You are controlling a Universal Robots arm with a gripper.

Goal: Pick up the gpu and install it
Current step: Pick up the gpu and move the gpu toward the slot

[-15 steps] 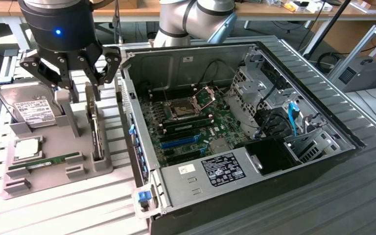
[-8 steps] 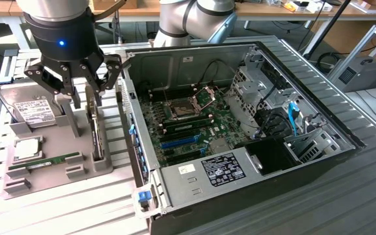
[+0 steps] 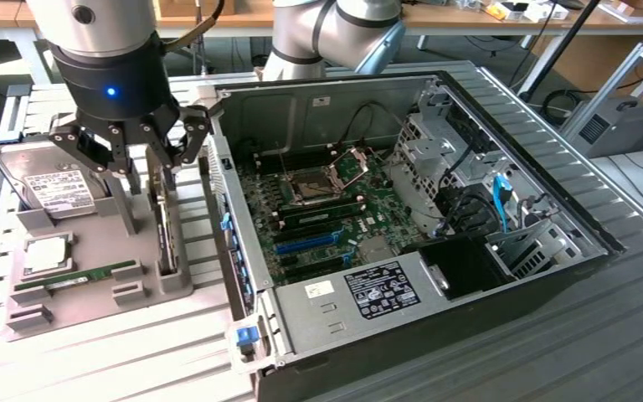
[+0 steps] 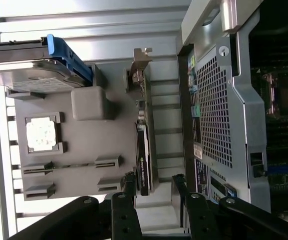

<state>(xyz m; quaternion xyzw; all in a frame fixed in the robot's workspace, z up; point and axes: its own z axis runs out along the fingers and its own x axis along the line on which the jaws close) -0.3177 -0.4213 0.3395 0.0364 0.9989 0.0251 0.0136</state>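
Observation:
The gpu (image 3: 164, 228) is a thin dark card standing on its edge in a slot of the grey holder tray (image 3: 98, 301). In the wrist view the gpu (image 4: 143, 145) appears edge-on, with its silver bracket (image 4: 138, 65) at the far end. My gripper (image 3: 156, 170) hangs just above the card's near end, open. Its two fingers (image 4: 129, 186) stand on either side of the card's line, and the gripper (image 4: 152, 186) has nothing gripped. The open computer case (image 3: 434, 109) lies beside the tray on the exterior view's right, motherboard (image 3: 321, 209) exposed with blue expansion slots (image 3: 305, 243).
On the same tray sit a silver hard drive (image 3: 56, 186) with a white label, a CPU (image 3: 47, 252) and a green RAM stick (image 3: 76, 279). The case's perforated rear wall (image 4: 213, 115) stands close to the card. A slatted metal table (image 3: 589, 335) carries everything.

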